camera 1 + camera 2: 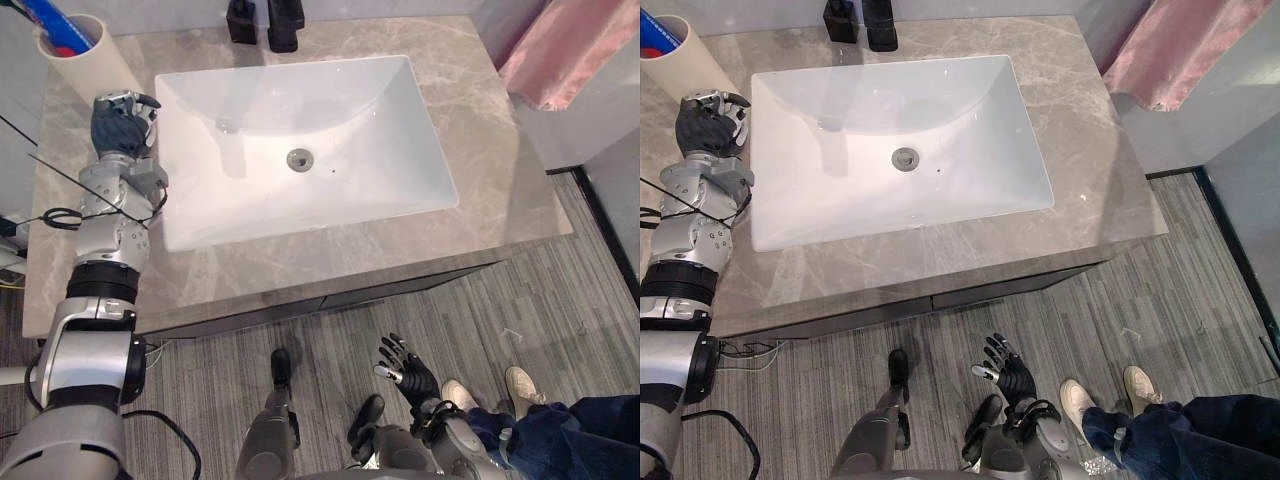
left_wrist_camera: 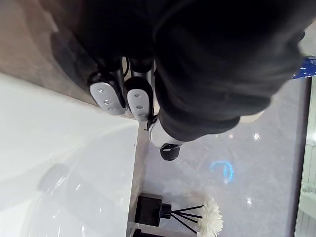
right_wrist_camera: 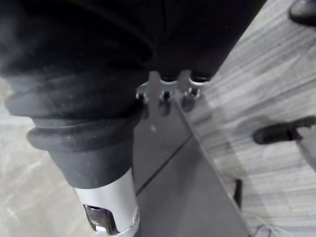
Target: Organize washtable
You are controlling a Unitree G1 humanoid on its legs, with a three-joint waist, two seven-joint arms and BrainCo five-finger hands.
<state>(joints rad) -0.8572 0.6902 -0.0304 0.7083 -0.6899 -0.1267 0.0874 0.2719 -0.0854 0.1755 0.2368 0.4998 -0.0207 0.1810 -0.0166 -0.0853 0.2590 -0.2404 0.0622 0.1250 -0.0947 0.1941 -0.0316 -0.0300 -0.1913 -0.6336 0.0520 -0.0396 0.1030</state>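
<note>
A cream cup (image 1: 78,55) holding a blue and a red item stands at the back left corner of the grey marble counter (image 1: 480,120). My left hand (image 1: 122,122) hovers just in front of that cup, beside the left rim of the white sink (image 1: 180,235). Its fingers (image 2: 106,94) are loosely bent and hold nothing, and the thumb (image 2: 168,150) stands apart. My right hand (image 1: 408,372) hangs low over the floor in front of the cabinet, fingers spread and empty.
A black tap (image 1: 283,25) stands behind the sink. A black reed diffuser (image 2: 150,210) with a white flower (image 2: 212,217) sits near it. A pink towel (image 1: 560,50) hangs at the right. A person's shoes (image 1: 520,385) are on the floor at lower right.
</note>
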